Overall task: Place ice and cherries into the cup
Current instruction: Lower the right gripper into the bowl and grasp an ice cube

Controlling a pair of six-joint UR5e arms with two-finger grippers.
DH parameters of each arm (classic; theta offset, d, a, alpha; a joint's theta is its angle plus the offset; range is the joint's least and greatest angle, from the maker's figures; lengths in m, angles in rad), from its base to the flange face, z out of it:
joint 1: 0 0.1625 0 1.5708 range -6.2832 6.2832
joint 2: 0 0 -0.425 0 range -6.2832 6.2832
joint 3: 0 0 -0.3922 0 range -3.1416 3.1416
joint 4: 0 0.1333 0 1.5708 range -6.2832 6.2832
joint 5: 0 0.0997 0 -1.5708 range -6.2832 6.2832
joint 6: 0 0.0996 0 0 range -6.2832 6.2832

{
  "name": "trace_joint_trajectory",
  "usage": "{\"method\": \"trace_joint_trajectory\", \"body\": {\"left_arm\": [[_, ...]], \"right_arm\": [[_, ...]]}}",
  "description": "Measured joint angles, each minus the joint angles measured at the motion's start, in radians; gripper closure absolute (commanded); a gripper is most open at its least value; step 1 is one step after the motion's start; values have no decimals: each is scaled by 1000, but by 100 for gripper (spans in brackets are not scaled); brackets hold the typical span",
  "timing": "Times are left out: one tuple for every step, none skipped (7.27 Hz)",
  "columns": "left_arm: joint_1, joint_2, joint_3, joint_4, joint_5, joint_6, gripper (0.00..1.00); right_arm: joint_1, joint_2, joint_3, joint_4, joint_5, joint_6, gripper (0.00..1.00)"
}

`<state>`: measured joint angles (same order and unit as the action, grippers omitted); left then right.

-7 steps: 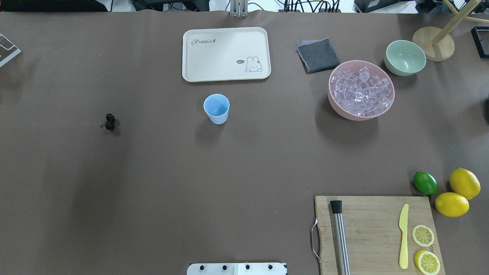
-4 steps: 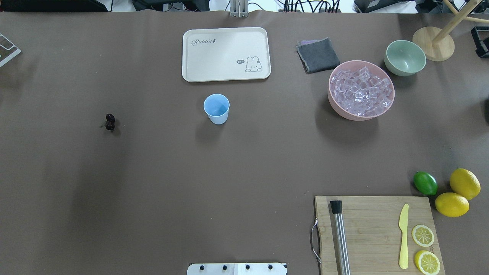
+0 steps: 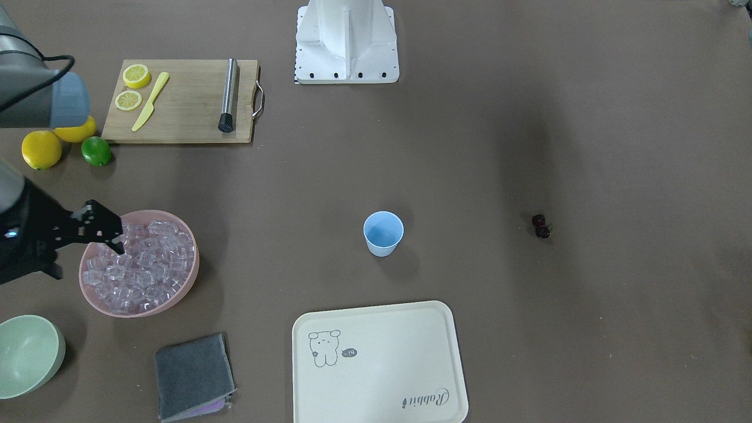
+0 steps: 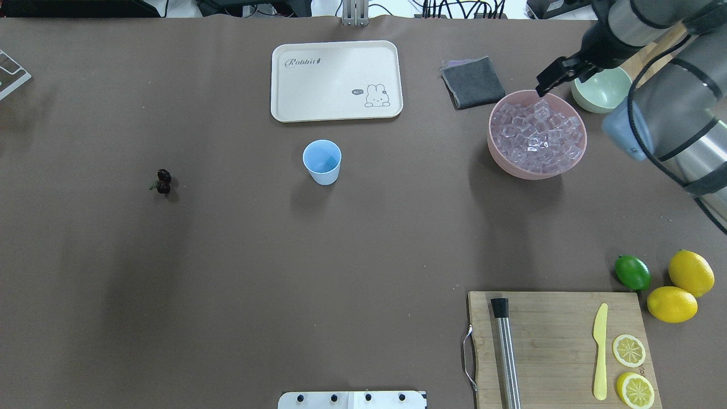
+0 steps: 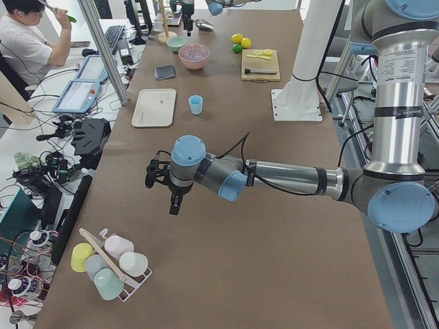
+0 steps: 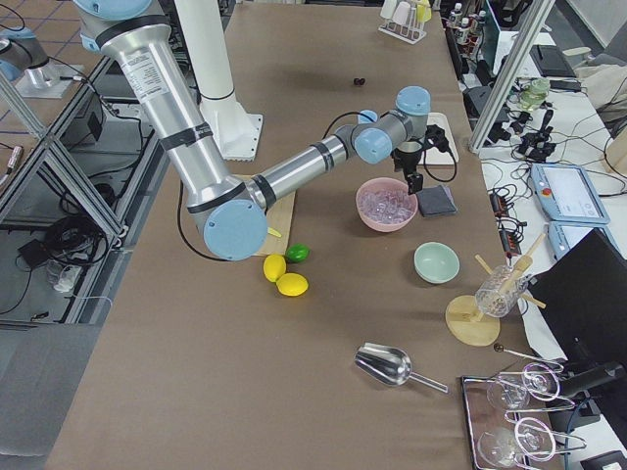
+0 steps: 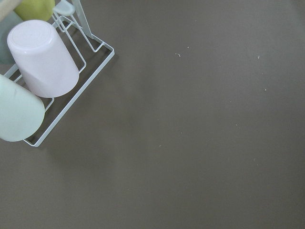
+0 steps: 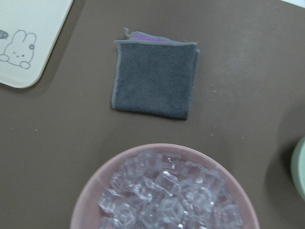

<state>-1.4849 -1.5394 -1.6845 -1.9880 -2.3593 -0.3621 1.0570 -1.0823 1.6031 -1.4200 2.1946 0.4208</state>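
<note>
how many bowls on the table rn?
2. The pink bowl, full of ice, sits to the robot's right of the cup. The empty pale green bowl sits just beyond it, farther right. No others show.

light-blue cup [image 4: 322, 161], pink bowl [image 4: 502, 162], dark red cherries [image 4: 163, 182], clear ice [image 4: 537, 135]

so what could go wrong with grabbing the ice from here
The right claw seems to hang over the pink bowl's edge, not its middle; coming down there it might strike the rim and tip the bowl.
The ice is heaped loosely, so a grab may knock cubes out.
The cup is small and stands well away, so a carried cube could miss it.
</note>
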Motion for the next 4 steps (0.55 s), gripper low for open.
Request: {"method": "trace_joint_trajectory", "body": {"left_arm": [[0,0,0,0,0,0,3],[0,0,0,0,0,0,3],[0,0,0,0,0,0,3],[0,1,-2,-1,0,0,3]], "right_arm": [[-38,20,-20,19,-27,46,14],[-60,21,-51,45,-42,82,27],[-74,7,-82,74,-59,110,27],[-84,-14,-99,100,-76,123,31]]}}
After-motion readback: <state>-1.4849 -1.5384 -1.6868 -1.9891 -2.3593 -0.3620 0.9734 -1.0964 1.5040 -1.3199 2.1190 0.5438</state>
